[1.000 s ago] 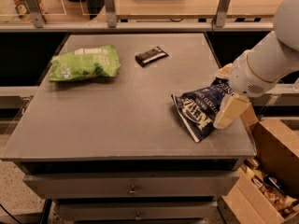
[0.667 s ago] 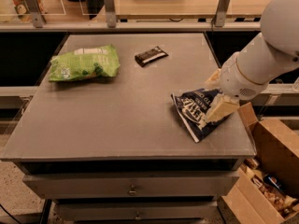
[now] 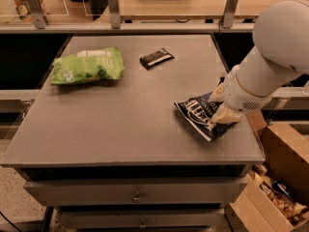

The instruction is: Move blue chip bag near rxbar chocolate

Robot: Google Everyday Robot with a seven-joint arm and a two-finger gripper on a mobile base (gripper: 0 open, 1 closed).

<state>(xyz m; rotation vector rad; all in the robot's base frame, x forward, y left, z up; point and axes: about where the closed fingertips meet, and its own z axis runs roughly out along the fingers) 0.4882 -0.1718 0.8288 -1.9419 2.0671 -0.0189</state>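
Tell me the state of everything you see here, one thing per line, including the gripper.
blue chip bag, lying crumpled near the right front edge of the table
gripper, low over the bag's right end
rxbar chocolate, lying flat near the back, apart from both bags
green chip bag, lying flat at back left, untouched
cardboard box, open, on the floor to the right

Dim warm overhead light | counter [image 3: 125, 117] shows dull sheen | gripper [image 3: 219, 105] at counter's right edge, soft shadow beneath | drawers [image 3: 137, 192] below murky
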